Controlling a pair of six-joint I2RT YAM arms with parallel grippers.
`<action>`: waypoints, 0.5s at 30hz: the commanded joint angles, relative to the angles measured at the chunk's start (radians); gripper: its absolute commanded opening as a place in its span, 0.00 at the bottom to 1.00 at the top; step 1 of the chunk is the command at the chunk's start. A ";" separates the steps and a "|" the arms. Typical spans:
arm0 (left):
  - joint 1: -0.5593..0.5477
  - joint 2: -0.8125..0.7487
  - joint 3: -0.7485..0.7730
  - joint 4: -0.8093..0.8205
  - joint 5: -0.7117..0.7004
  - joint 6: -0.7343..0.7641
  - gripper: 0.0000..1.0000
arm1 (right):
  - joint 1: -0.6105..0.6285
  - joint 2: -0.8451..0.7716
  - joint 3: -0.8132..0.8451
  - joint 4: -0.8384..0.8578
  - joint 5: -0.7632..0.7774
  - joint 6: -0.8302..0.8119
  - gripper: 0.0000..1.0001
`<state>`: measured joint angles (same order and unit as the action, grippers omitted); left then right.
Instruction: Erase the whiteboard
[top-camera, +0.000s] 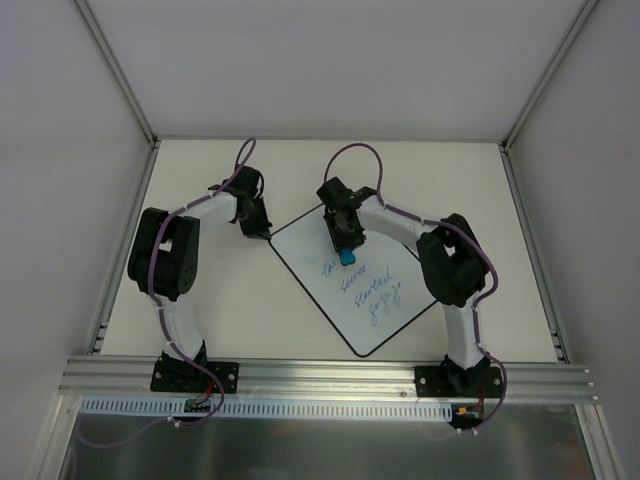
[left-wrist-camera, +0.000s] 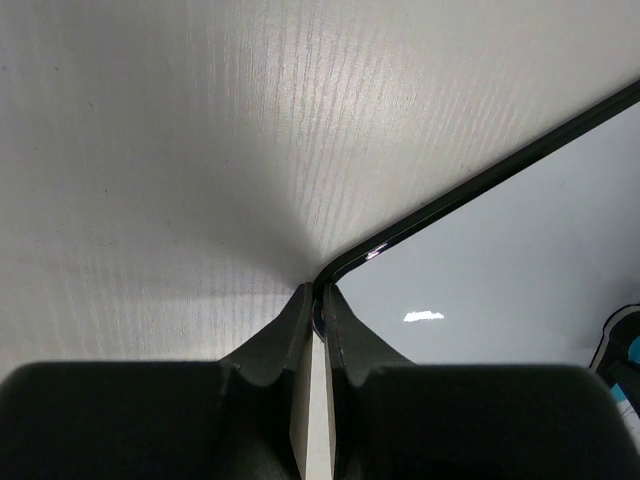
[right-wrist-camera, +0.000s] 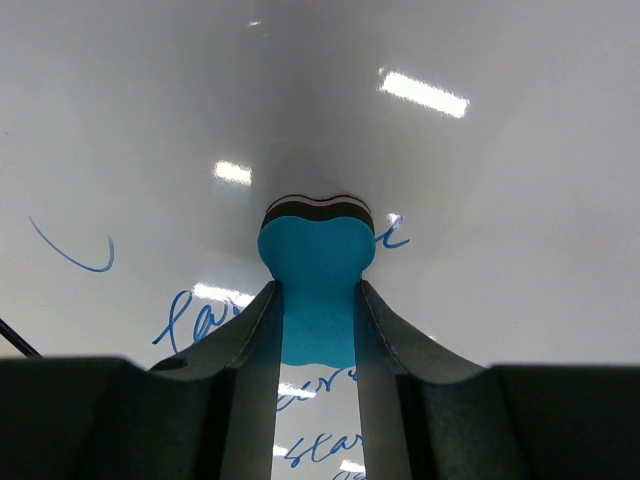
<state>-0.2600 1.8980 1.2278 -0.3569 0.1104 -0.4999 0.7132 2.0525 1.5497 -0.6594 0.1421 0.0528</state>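
**Right claw (right-wrist-camera: 317, 288) clamps blue eraser (right-wrist-camera: 317, 245) on whiteboard (top-camera: 300, 250)**

Closest to the lens, the right claw's two fingers are clamped on the single blue eraser, and the eraser's dark layered end rests against the whiteboard. Blue cursive runs across the board in four lines, loose but partly readable. The left claw (left-wrist-camera: 316, 292) has its jaws together, with the tips at the board's rounded, black-rimmed corner. The one whiteboard lies skewed on the table (top-camera: 200, 180) between the two arms.

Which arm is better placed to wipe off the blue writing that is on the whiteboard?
Right. The right tool holds the blue eraser against the whiteboard, beside the blue writing. The left tool is shut on the whiteboard's corner, away from the writing.
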 joint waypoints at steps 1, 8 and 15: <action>0.010 0.013 -0.027 -0.059 0.008 -0.009 0.00 | 0.018 0.018 -0.028 0.001 -0.047 0.056 0.00; 0.011 0.007 -0.027 -0.060 0.014 -0.017 0.00 | 0.121 0.141 0.119 0.018 -0.085 0.122 0.00; 0.008 0.003 -0.030 -0.059 0.014 -0.020 0.00 | 0.175 0.210 0.211 0.021 -0.076 0.176 0.00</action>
<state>-0.2596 1.8980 1.2263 -0.3573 0.1215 -0.5095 0.8688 2.1929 1.7527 -0.6327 0.1143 0.1631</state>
